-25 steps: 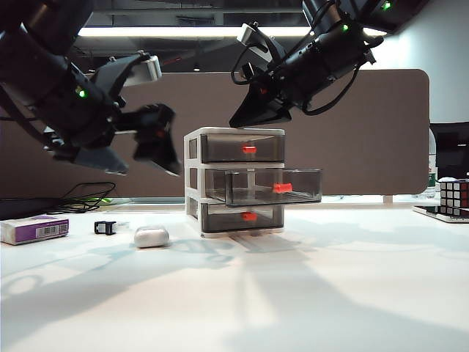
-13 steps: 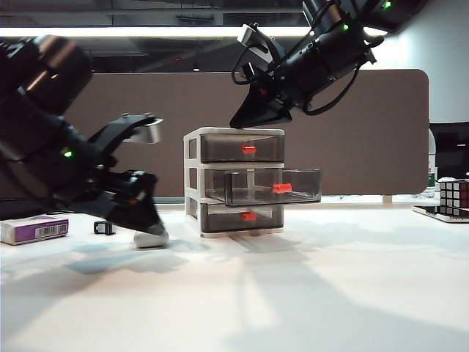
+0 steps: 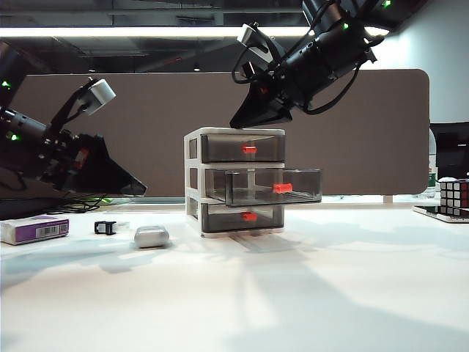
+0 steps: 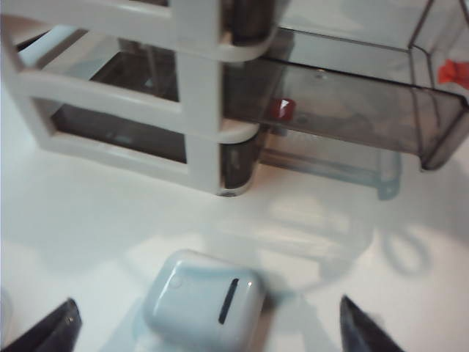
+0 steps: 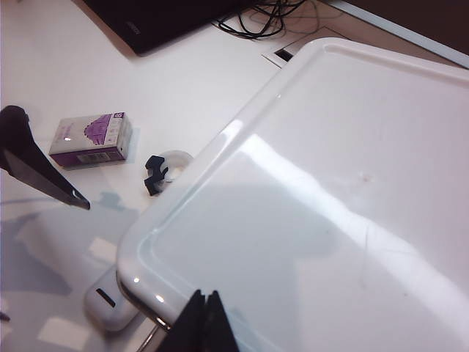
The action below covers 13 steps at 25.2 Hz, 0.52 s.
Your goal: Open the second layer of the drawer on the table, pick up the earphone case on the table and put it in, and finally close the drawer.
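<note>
We hover our wide-open left gripper (image 4: pixel 205 326) over the small glossy white pebble-shaped earphone case (image 4: pixel 204 301) lying on the white table (image 4: pixel 88 220) beside the drawer unit (image 3: pixel 234 183). It looks light, rigid and slippery, so we judge a grip across its flat sides best. Our right gripper (image 5: pixel 205 323), fingertips together, sits above the unit.

I work in an office-type lab space. My workstation is a large white table (image 3: pixel 330 293) backed by a brown fabric partition screen (image 3: pixel 366 132) of the kind used to divide desks. Overhead, a long fluorescent light strip (image 3: pixel 168 31) runs beneath a dark open ceiling with exposed structure. Black cables (image 3: pixel 80 198) trail along the rear table edge. Desk items confirm the setting: a small three-tier desktop drawer (image 3: pixel 238 182), a purple-and-white box (image 3: pixel 34 229), and a colour puzzle cube (image 3: pixel 454 196) at the far side. My two black arms overhang this table.
</note>
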### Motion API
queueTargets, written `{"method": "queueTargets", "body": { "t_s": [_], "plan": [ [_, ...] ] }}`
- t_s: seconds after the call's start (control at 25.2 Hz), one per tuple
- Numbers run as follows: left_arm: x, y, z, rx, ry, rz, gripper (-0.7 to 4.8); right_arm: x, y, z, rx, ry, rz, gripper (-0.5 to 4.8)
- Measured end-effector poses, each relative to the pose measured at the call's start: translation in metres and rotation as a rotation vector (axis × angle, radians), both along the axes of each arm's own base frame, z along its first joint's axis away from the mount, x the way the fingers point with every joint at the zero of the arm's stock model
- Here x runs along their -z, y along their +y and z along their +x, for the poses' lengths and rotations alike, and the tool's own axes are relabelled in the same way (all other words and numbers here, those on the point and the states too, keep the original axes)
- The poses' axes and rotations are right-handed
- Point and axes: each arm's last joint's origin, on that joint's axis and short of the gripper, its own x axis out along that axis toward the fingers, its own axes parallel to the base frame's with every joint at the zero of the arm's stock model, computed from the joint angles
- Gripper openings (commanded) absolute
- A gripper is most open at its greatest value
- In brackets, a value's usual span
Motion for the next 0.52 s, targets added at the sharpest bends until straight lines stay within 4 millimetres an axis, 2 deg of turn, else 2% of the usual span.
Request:
{"method": "queueTargets", "body": {
  "t_s": [0.24, 0.4, 0.52],
  "plan": [
    [0.034, -0.002, 0.004, 0.058, 0.064, 0.028, 4.79, 0.000, 0.000, 0.000, 0.000, 0.001, 0.000, -0.03],
    [0.046, -0.003, 0.008, 0.084, 0.065, 0.012, 4.79, 0.000, 0.000, 0.000, -0.001, 0.002, -0.001, -0.04],
    [0.046, -0.004, 0.013, 0.082, 0.054, 0.012, 4.79, 0.000, 0.000, 0.000, -0.001, 0.003, -0.001, -0.03]
  ]
}}
